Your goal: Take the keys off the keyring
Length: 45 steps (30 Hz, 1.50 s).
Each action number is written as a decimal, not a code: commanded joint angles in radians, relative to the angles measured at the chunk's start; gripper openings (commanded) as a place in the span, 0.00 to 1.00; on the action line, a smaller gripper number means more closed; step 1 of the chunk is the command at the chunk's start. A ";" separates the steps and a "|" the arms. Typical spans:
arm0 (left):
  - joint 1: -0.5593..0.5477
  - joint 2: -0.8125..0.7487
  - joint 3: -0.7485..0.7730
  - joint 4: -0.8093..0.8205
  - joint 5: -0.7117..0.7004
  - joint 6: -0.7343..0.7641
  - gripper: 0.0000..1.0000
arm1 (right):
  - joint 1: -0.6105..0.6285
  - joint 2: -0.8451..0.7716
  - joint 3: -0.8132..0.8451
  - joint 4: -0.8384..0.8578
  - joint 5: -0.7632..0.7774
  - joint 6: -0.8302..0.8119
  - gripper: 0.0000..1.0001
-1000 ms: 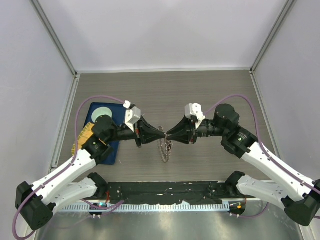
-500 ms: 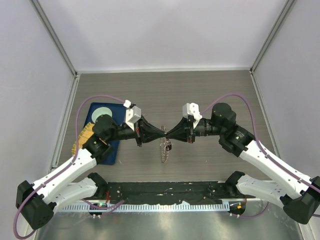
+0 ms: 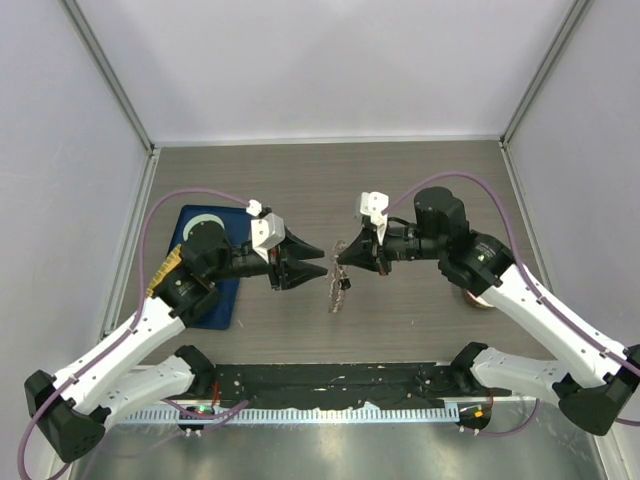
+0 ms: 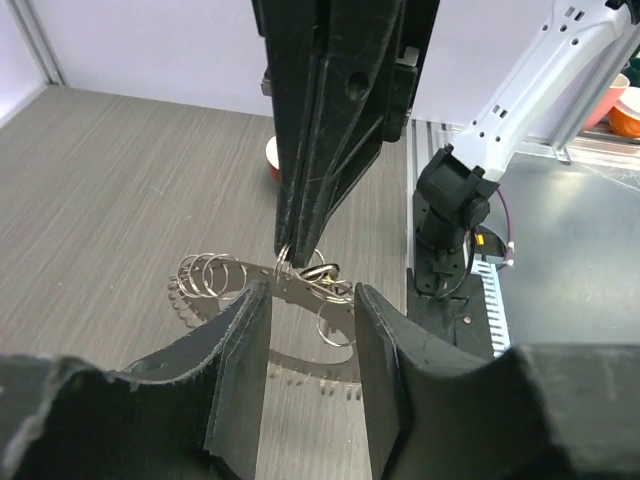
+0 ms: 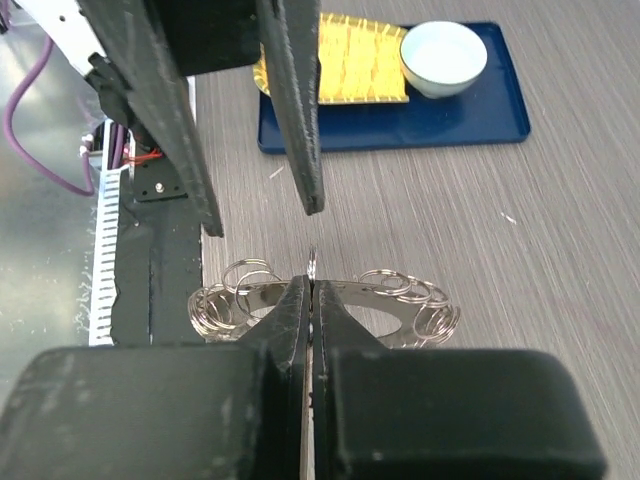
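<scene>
The keyring [image 3: 338, 292], a flat grey metal ring fringed with small wire loops, hangs tilted above the table in the middle of the top view. My right gripper [image 3: 341, 258] is shut on its upper edge; in the right wrist view the pads [image 5: 298, 300] pinch a thin loop of the keyring [image 5: 385, 292]. A small dark key [image 3: 343, 283] dangles on the ring. My left gripper [image 3: 321, 259] faces it from the left, open and just apart from it. In the left wrist view its fingers [image 4: 245, 330] frame the keyring [image 4: 215, 275] without touching.
A blue tray [image 3: 225, 300] with a white bowl [image 3: 206, 222] and a yellow piece [image 3: 165, 272] lies at the left, partly under my left arm. A red-rimmed cup [image 3: 478, 301] stands under my right arm. A black rail [image 3: 330, 378] runs along the near edge.
My left gripper has opened and let go of the keyring. My right gripper has shut on the ring and moved it slightly away from the near edge.
</scene>
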 commanded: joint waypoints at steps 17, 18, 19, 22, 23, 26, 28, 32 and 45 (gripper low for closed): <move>0.000 0.116 0.135 -0.178 0.072 0.100 0.45 | 0.092 0.149 0.297 -0.369 0.103 -0.079 0.01; 0.000 0.120 0.132 -0.172 0.078 0.084 0.45 | 0.100 0.152 0.302 -0.375 0.104 -0.081 0.01; 0.000 0.122 0.131 -0.161 0.092 0.076 0.44 | 0.103 0.159 0.310 -0.378 0.109 -0.079 0.01; 0.000 0.128 0.121 -0.132 0.107 0.048 0.44 | 0.114 0.169 0.319 -0.390 0.119 -0.081 0.01; 0.000 0.128 0.120 -0.124 0.111 0.044 0.44 | 0.112 0.167 0.320 -0.390 0.121 -0.081 0.01; -0.002 0.131 0.121 -0.117 0.126 0.031 0.43 | 0.117 0.170 0.321 -0.392 0.124 -0.082 0.01; -0.002 0.140 0.124 -0.118 0.140 0.027 0.42 | 0.118 0.173 0.322 -0.395 0.127 -0.082 0.01; -0.002 0.166 0.135 -0.121 0.164 0.016 0.39 | 0.120 0.179 0.324 -0.395 0.127 -0.088 0.01; 0.000 0.197 0.158 -0.135 0.177 0.028 0.31 | 0.124 0.193 0.316 -0.399 0.122 -0.100 0.01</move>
